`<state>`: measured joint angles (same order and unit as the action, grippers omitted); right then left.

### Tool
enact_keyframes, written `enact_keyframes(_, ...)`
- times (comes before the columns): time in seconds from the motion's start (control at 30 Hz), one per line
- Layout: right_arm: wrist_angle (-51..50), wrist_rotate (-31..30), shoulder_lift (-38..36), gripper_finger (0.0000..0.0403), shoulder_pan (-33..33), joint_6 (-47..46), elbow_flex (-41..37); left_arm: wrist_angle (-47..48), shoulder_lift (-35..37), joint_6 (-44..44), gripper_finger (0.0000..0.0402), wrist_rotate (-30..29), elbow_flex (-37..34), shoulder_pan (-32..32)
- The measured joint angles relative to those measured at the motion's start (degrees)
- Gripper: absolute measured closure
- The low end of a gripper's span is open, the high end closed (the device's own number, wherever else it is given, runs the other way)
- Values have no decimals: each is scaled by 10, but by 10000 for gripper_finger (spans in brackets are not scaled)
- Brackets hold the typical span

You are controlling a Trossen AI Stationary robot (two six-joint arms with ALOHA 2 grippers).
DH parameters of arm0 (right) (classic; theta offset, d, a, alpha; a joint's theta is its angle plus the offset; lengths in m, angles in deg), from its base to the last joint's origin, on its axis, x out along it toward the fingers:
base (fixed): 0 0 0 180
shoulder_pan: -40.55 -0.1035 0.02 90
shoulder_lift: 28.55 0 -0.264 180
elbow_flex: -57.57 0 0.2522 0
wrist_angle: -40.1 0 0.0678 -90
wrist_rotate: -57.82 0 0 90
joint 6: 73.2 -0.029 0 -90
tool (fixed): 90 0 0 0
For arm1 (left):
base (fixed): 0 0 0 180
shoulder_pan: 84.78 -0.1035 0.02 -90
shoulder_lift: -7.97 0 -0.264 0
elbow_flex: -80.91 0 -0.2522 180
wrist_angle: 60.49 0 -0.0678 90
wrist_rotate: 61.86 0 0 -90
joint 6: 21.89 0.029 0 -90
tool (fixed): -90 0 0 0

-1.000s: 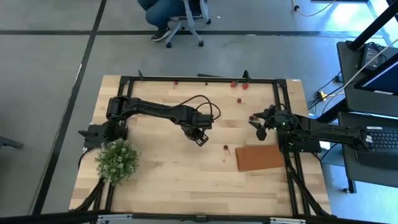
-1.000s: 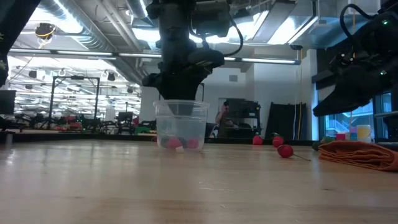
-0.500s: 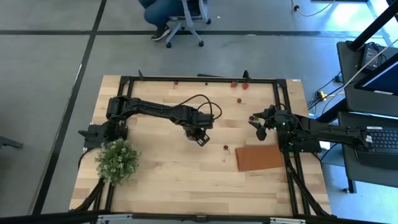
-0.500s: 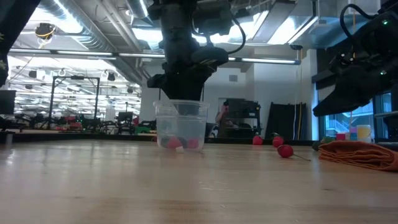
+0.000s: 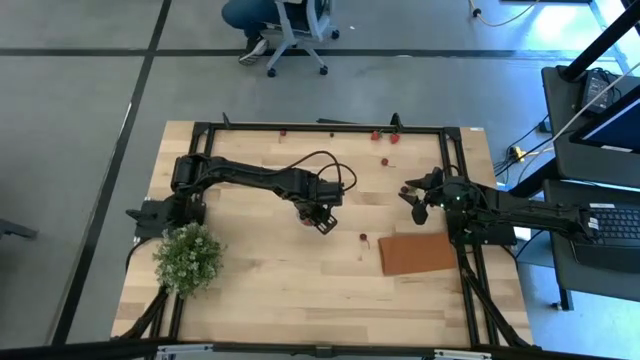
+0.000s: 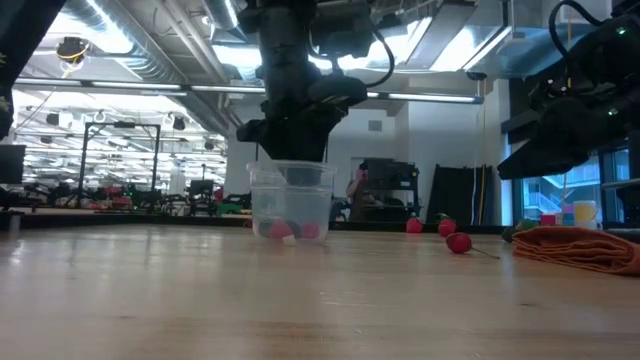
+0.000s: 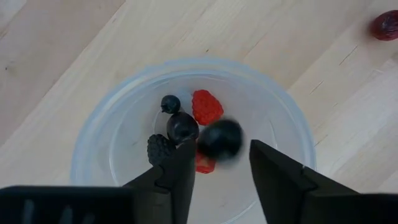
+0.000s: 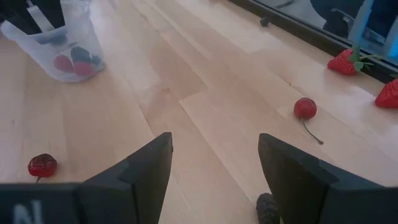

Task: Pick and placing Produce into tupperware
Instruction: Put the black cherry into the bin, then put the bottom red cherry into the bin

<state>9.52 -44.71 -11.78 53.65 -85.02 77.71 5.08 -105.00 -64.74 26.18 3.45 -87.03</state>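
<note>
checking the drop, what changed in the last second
The left gripper, over the tupperware, has spread its jaws and let go a dark berry, now blurred between them above the produce already inside. The right gripper shifted slightly in the low view. The tupperware, mat and bush stayed put.

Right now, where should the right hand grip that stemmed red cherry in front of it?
Pinch the cherry by its round body, across the middle, coming straight down with the right hand open. Its thin stem lies flat on the table, too slight to grip.

Translucent-white tupperware (image 7: 93,149) — red and purple-black produce (image 7: 207,107) — rust-brown mat (image 5: 418,253)
</note>
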Motion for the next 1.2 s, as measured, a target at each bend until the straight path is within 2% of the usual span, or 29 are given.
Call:
enact_keyframes(0.17,0,0,0,163,0,-1,0,0,0,0,207,-4,0,-5)
enact_keyframes(0.33,2,1,0,163,0,-17,0,2,25,29,188,-23,4,-4)
enact_keyframes(0.5,32,14,0,163,0,-9,0,-11,105,71,187,-144,21,17)
enact_keyframes(0.63,81,73,1,163,0,1,0,-74,178,138,187,-244,14,43)
enact_keyframes(0.7,90,90,2,163,-1,1,4,-92,208,182,187,-264,-1,51)
enact_keyframes(0.77,88,95,9,163,-2,3,17,-124,238,212,187,-265,-34,54)
enact_keyframes(0.87,88,96,33,163,-2,29,43,-205,290,243,187,-243,-122,52)
enact_keyframes(1.03,84,97,108,163,-2,47,109,-435,381,280,187,-152,-321,42)
enact_keyframes(1.2,68,108,222,163,-33,61,188,-666,462,299,187,-139,-497,51)
